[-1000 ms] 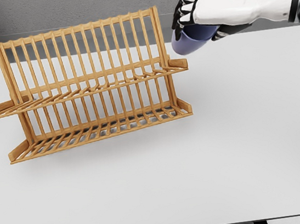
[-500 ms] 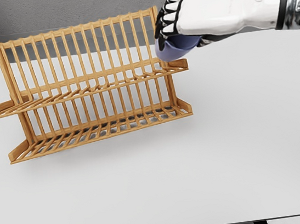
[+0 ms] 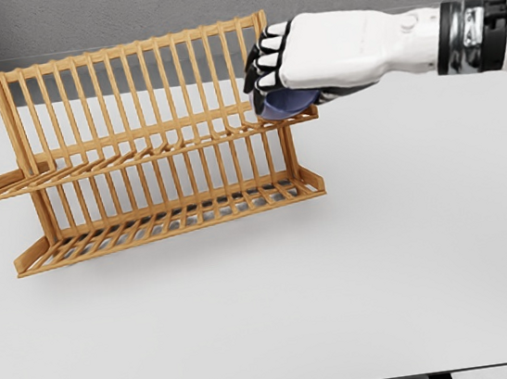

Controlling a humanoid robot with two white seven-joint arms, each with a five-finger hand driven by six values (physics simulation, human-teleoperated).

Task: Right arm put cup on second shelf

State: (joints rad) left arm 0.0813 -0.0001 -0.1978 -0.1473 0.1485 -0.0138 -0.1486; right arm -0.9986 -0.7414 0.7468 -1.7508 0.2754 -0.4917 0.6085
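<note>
White table (image 3: 411,253), grey wall (image 3: 118,11) behind, wooden rack (image 3: 145,148) on top.

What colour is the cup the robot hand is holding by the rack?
Blue-purple cup, seen in the head view, mostly hidden under the right robot hand.

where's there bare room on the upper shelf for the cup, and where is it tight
The upper shelf of the wooden rack lies bare from its left end to just short of its right end, bordered behind by the upright slats. It is crowded at the right end, where the right hand holds the blue cup over the corner. The white table in front is also bare.
</note>
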